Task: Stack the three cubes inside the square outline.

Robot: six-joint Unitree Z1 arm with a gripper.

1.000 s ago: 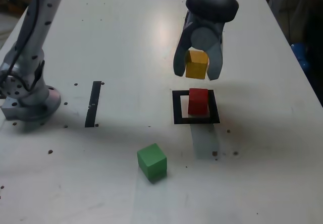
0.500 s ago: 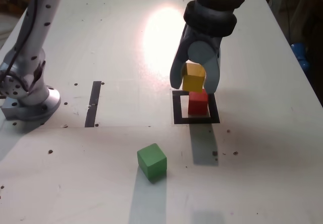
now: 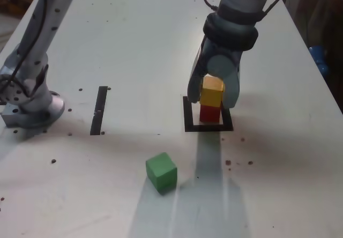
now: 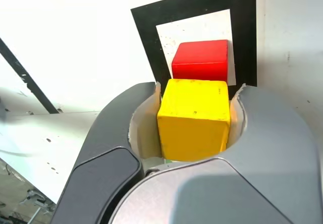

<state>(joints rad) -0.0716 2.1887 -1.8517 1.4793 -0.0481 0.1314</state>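
Yellow cube (image 3: 211, 91) lower, nearer red cube (image 3: 209, 114)

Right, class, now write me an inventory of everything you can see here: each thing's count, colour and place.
red cube: one, red, inside the square outline
yellow cube: one, yellow, between the gripper's fingers, over the red cube in the exterior view
green cube: one, green, on the table, outside the outline
square outline: one, black, around the red cube
strip: one, black, left of the outline in the exterior view
table: one, white, under everything
blue object: one, blue, beyond the table's right edge in the exterior view
arm: one, grey and black, reaching over the outline
gripper: one, grey, closed on the yellow cube
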